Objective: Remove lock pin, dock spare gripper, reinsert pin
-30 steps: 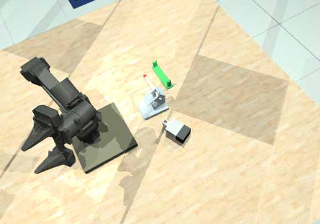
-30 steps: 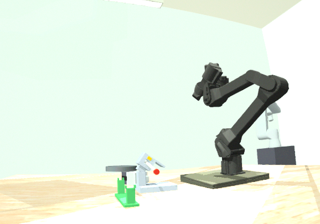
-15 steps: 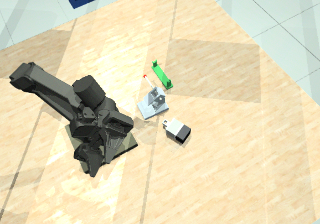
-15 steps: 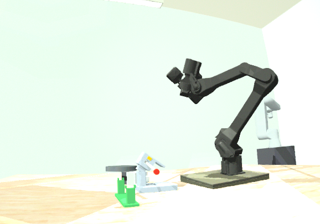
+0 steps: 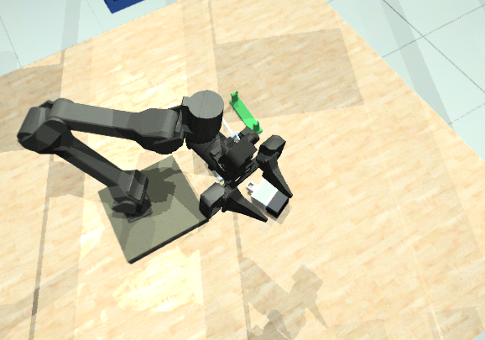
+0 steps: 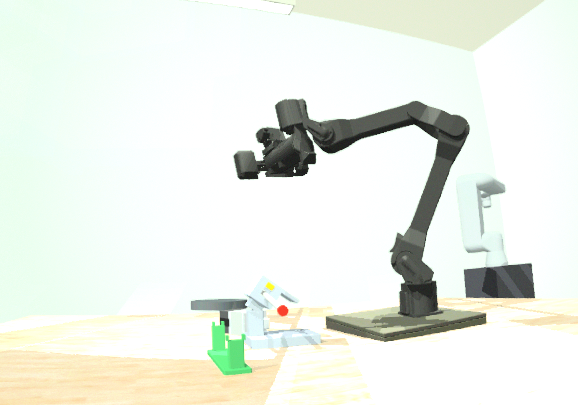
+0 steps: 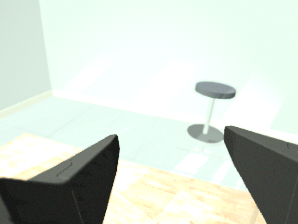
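While the top view hides the mount, the exterior shows it (image 6: 260, 321) below the wide, empty hand (image 6: 250, 166).

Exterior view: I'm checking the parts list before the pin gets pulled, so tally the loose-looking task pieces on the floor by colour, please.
Green: 1, the stand
Pale blue-grey: 1, the mount
Red: 1, the pin knob
White and dark: 1, the spare gripper, partly hidden in the exterior view
Total: 4

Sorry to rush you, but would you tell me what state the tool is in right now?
Tool: open, fingers spread apart with nothing between them, high above the table.
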Controlling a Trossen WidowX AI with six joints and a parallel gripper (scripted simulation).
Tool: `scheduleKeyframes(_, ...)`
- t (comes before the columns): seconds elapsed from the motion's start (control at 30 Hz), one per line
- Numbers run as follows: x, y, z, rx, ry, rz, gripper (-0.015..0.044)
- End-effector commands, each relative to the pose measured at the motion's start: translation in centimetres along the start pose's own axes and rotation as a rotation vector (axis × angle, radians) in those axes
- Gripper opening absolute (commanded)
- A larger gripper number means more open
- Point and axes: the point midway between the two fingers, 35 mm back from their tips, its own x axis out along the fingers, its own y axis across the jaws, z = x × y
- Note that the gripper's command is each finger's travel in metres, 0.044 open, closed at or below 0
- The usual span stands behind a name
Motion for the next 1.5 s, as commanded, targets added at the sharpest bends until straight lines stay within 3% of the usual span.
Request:
scheduleKeyframes(0.0, -1.5, 7.5, -2.2, -0.363, 0.133, 0.28, 0.03)
scheduleKeyframes(0.23, -5.9, 14.8, -5.5, -0.788, 0.221, 0.628, 0.03)
scheduleKeyframes(0.5, -13.5, 20.3, -9.6, -1.261, 0.245, 1.054, 0.03)
scheduleKeyframes(0.73, -21.5, 21.9, -12.7, -1.648, 0.209, 1.448, 0.03)
scheduleKeyframes(1.0, -30.2, 20.6, -15.1, -2.018, 0.129, 1.898, 0.03)
scheduleKeyframes(1.47, -30.4, 20.5, -15.3, -2.029, 0.126, 1.913, 0.03)
